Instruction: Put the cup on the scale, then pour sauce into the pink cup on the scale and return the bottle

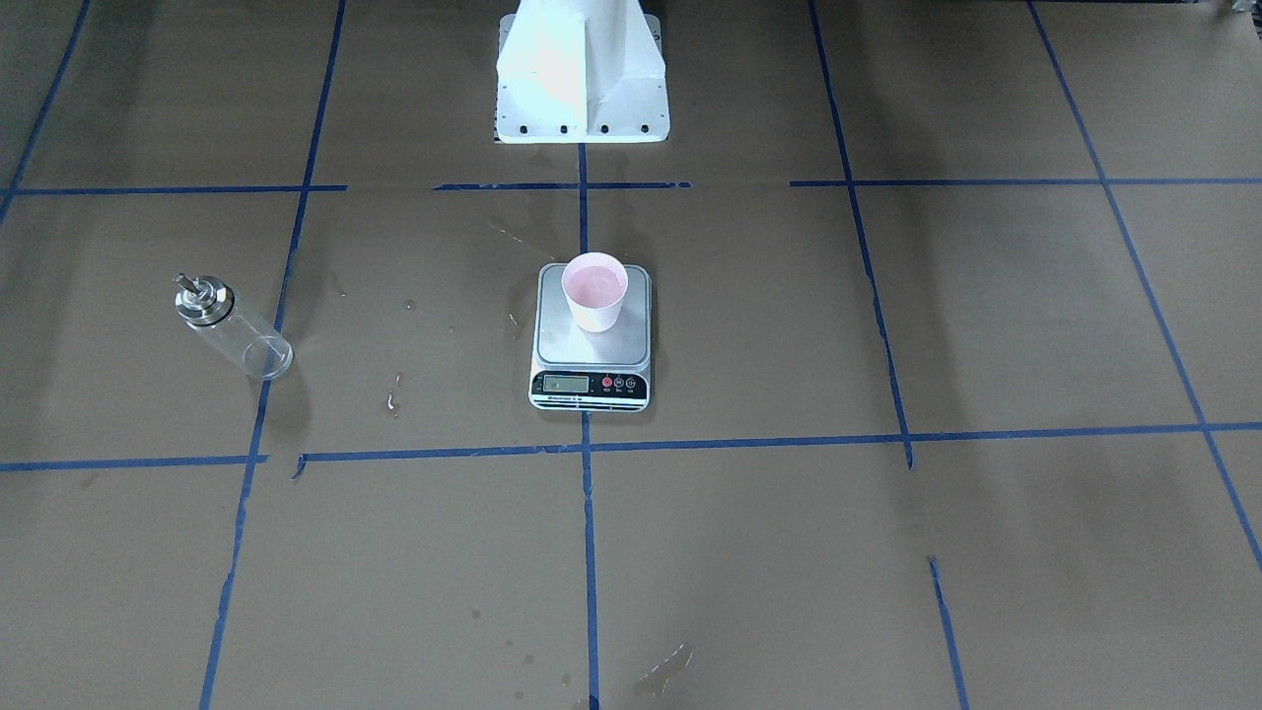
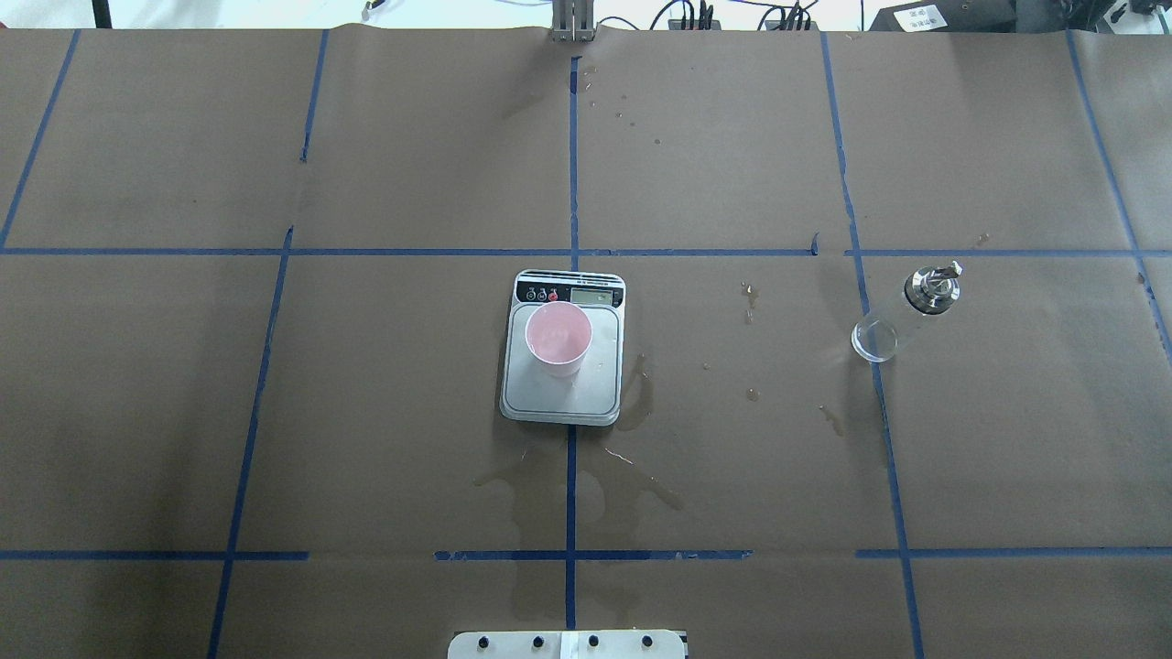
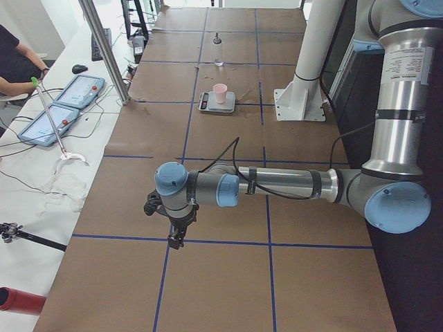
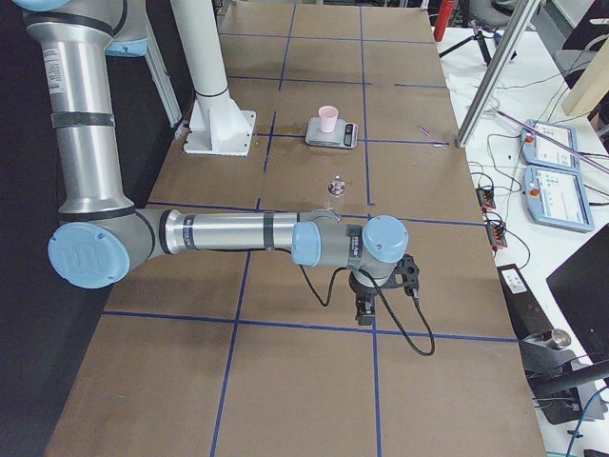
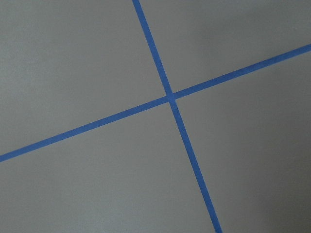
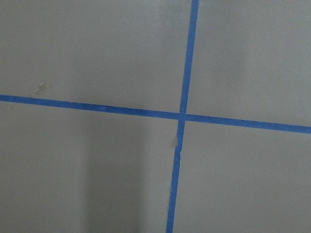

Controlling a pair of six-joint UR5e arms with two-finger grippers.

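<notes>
The pink cup (image 1: 595, 293) stands upright on the steel platform of the scale (image 1: 592, 385) at the table's middle, with pinkish liquid inside; it also shows in the overhead view (image 2: 558, 339). The clear bottle (image 2: 902, 313) with its silver collar and spout stands upright on the table to my right, apart from the scale (image 2: 560, 403). My left gripper (image 3: 176, 238) hangs high over the paper far from the scale. My right gripper (image 4: 364, 310) hangs high beyond the bottle (image 4: 335, 195). Both show only in side views, so I cannot tell their state. The wrist views show only paper and tape.
The white pedestal base (image 1: 582, 79) stands behind the scale. Wet stains (image 2: 641, 394) and droplets mark the brown paper around the scale. Blue tape lines (image 2: 572, 183) grid the table. Tablets (image 4: 552, 171) and a metal pole (image 3: 104, 48) lie beyond the far edge.
</notes>
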